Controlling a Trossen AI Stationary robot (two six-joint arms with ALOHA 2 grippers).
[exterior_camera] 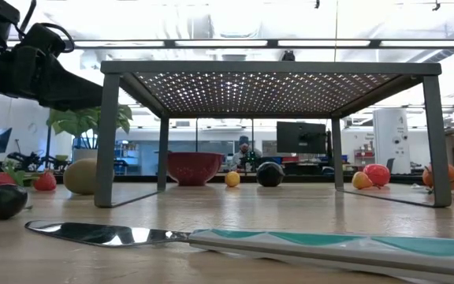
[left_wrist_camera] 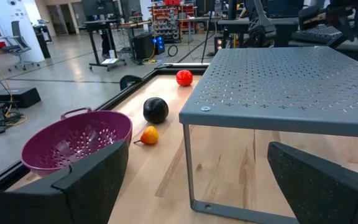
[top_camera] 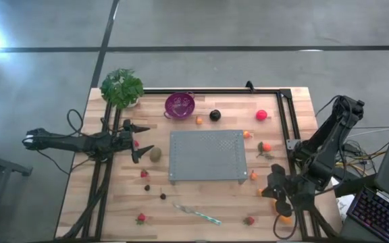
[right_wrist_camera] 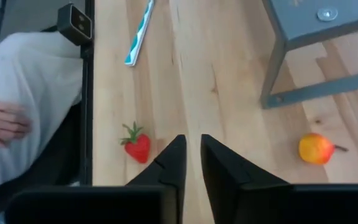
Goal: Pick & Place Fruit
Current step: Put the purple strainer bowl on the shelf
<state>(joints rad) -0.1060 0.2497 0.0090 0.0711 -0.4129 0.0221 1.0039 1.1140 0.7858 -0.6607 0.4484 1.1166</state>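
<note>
My left gripper (top_camera: 142,141) hovers open over the table's left side, just left of the olive-green kiwi (top_camera: 155,154); its wrist view (left_wrist_camera: 197,186) faces the dark plum (left_wrist_camera: 156,110), a small orange piece (left_wrist_camera: 148,135) and the pink-red ball (left_wrist_camera: 184,77). My right gripper (top_camera: 279,194), fingers all but shut on nothing (right_wrist_camera: 193,163), hangs over the near right corner. A strawberry (right_wrist_camera: 138,147) lies on the wood just beside it, and an orange piece (right_wrist_camera: 316,149) is on its other side. The oblong orange fruit (top_camera: 286,219) lies near the right arm. Other strawberries (top_camera: 144,173) (top_camera: 141,218) rest on the table's left.
A grey perforated rack (top_camera: 206,155) stands mid-table on thin legs. A purple colander (top_camera: 179,104) and a leafy plant (top_camera: 121,88) sit at the far edge. A knife with a teal handle (top_camera: 198,214) lies near the near edge. A person's hand (right_wrist_camera: 2,121) shows beyond the table.
</note>
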